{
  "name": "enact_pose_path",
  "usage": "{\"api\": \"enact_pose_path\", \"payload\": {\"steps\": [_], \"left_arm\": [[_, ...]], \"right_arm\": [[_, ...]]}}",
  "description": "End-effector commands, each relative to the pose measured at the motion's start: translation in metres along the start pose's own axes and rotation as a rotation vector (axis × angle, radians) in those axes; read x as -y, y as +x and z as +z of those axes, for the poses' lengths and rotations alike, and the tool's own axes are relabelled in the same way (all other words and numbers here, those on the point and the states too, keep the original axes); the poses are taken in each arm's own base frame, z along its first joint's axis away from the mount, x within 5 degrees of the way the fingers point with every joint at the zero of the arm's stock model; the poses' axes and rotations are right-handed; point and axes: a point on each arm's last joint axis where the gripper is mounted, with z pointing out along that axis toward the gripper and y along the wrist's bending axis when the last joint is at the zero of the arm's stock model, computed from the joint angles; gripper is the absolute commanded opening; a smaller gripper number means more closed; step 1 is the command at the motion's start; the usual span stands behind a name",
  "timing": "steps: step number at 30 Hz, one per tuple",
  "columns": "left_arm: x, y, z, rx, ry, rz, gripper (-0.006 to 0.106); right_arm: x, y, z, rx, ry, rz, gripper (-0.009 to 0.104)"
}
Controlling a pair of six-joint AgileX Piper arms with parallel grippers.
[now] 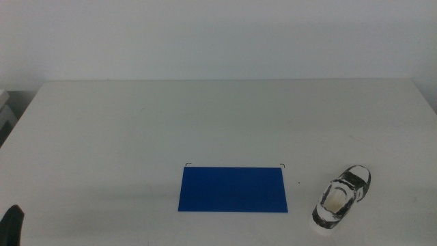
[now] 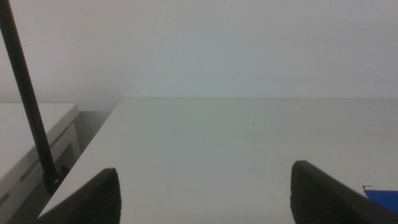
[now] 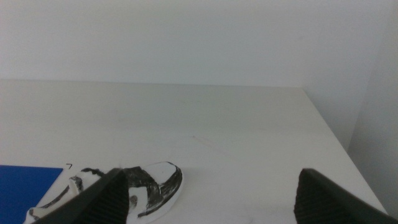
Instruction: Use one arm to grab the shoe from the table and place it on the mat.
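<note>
Shoe-grabbing has not begun, as far as these pictures show. The right gripper (image 3: 208, 199) has its fingers (image 3: 102, 196) spread wide apart with nothing between them; in its wrist view one finger stands in front of the shoe's heel end, but I judge it is not touching. The left gripper (image 2: 202, 199) likewise holds its fingers (image 2: 317, 193) wide apart and empty, waiting at the near left corner of the table (image 1: 205, 116), where only a dark tip shows at the middle view's bottom edge.

Outward from there, the shoe (image 1: 341, 197) sits upright on the table at the near right, its toe angled away and its cream inside open upward. Just to its left, apart from it, lies the mat (image 1: 232, 189), flat and bare, with small dark corner marks on the table at its far edge.

So nothing is done yet: the reach, the grasp, the carry across and the set-down all remain. The right arm looks the better placed for it.

No brand, label or lettering can be read anywhere in these views.
</note>
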Motion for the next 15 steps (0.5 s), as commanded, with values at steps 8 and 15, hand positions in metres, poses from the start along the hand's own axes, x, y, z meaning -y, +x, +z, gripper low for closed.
{"api": "enact_pose_path", "payload": {"steps": [8, 15], "left_arm": [[0.0, -0.006, -0.001, 0.082, 0.004, -0.025, 0.094], [0.0, -0.006, -0.001, 0.082, 0.004, -0.025, 0.094]], "right_arm": [[-0.001, -0.069, -0.002, 0.041, 0.011, -0.012, 0.087], [-0.003, -0.114, 0.019, -0.024, 0.013, -0.008, 0.087]]}}
